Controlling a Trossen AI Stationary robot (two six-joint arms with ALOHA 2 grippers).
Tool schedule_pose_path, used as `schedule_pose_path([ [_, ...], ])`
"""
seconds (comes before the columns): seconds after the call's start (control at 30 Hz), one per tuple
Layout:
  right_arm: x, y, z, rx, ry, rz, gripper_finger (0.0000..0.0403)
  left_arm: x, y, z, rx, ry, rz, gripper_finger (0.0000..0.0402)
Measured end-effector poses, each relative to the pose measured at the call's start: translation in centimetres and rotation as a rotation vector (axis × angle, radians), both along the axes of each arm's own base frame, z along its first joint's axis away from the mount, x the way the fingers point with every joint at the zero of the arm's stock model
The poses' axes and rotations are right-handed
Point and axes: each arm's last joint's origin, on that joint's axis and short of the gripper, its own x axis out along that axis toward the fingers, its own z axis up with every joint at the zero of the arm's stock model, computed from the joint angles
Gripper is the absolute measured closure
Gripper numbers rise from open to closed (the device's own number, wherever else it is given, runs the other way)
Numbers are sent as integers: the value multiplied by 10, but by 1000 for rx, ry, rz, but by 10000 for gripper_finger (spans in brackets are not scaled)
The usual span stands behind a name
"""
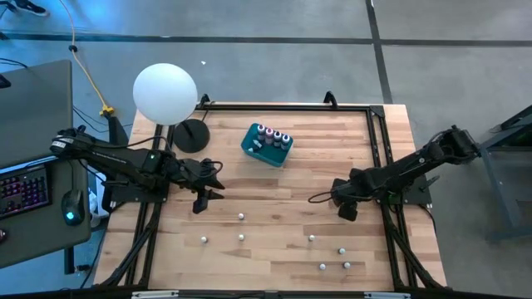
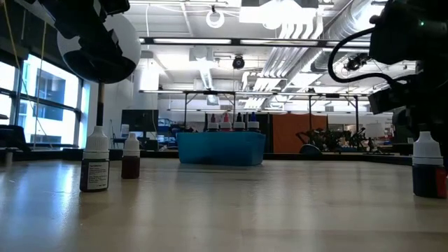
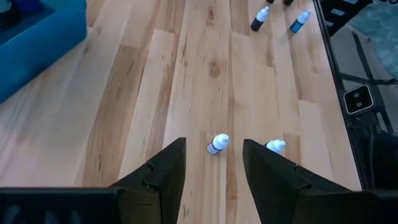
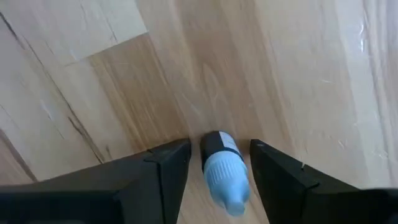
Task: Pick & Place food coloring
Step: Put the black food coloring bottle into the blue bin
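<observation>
The food coloring bottles are tiny, with white caps. Several stand in the teal tub (image 1: 268, 145) at the table's far middle, and several more (image 1: 241, 216) stand scattered over the near half. My right gripper (image 1: 343, 205) is open and low over the table's right part. Its fingers stand on either side of one dark-bodied, pale-capped bottle (image 4: 222, 167) with a gap on each side. My left gripper (image 1: 204, 197) is open at the table's left. In the left wrist view a black-banded bottle (image 3: 217, 144) stands on the wood just beyond its fingertips.
A big white ball (image 1: 165, 93) on a black stand sits at the far left corner. A black frame rail (image 1: 378, 124) edges the table. In the low view two bottles (image 2: 94, 162) stand at the left and one (image 2: 427, 166) at the right. A desk with a keyboard (image 1: 25, 191) lies left of the table.
</observation>
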Motion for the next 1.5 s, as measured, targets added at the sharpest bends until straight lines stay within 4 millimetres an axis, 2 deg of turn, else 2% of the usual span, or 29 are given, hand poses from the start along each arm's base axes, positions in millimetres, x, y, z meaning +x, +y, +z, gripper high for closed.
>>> schedule_pose_path([
  [0.13,2,1,0,14,-20,41,263,0,0,0,2,-1,3,245],
  [0.3,9,3,8,33,-47,9,319,0,0,0,9,-2,12,245],
  [0.37,18,5,16,24,-103,-7,339,0,0,0,10,-2,13,245],
  [0.43,31,7,29,21,-186,-12,340,0,0,0,10,-3,13,245],
  [0.53,56,9,53,-6,-356,-8,340,0,1,0,13,-8,16,245],
  [0.6,78,9,80,-57,-558,37,339,1,1,2,15,-27,24,245],
  [0.73,125,3,128,-329,-860,143,325,3,1,4,16,-50,30,245],
  [0.83,168,-4,147,-479,-953,270,328,3,1,3,17,-47,30,245],
  [0.93,209,-18,140,-501,-868,329,337,2,1,3,15,-39,28,245],
  [1.1,248,-58,99,-479,-522,163,333,2,1,2,18,-26,26,245],
  [1.27,265,-82,74,-427,-327,17,331,0,1,0,30,-8,24,245],
  [1.4,272,-96,67,-356,-333,-65,331,0,1,0,50,-3,20,245],
  [1.5,272,-105,64,-278,-344,-92,314,1,1,-3,55,14,20,245],
])
